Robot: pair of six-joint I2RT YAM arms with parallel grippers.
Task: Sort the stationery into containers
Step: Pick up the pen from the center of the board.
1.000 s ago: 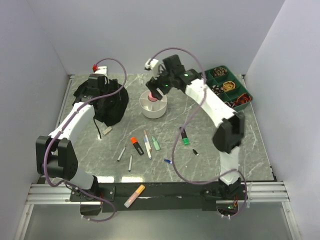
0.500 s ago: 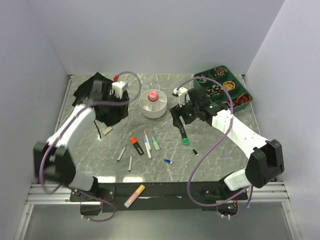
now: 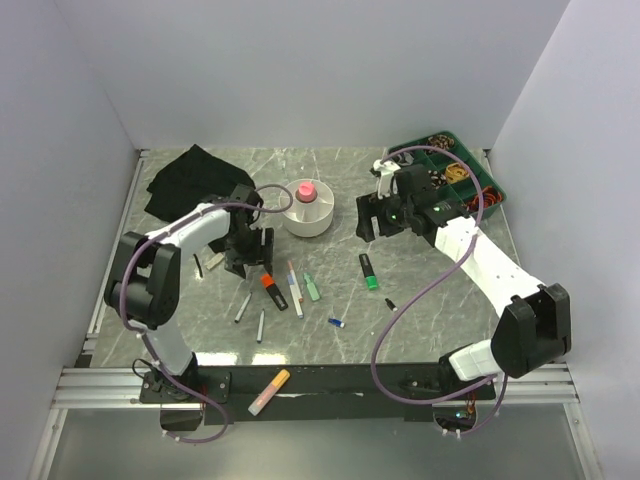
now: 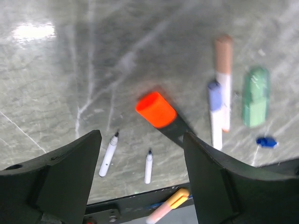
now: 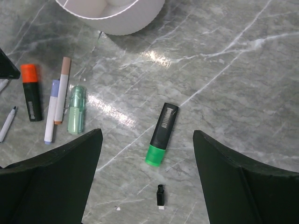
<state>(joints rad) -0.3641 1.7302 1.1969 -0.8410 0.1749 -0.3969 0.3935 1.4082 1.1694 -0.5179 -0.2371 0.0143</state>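
No legible text, brand, number or sign in any view. Right wrist view: the black-barrelled highlighter with green cap (image 5: 162,132) carries a pale printed strip along its barrel, characters too small to make out. The black-barrelled highlighter with orange cap (image 5: 32,97) carries similar pale print on its barrel, also unreadable

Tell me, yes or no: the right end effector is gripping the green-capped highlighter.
No, the green-capped highlighter lies flat on the table below the right end effector, whose fingers stand open and apart from it.
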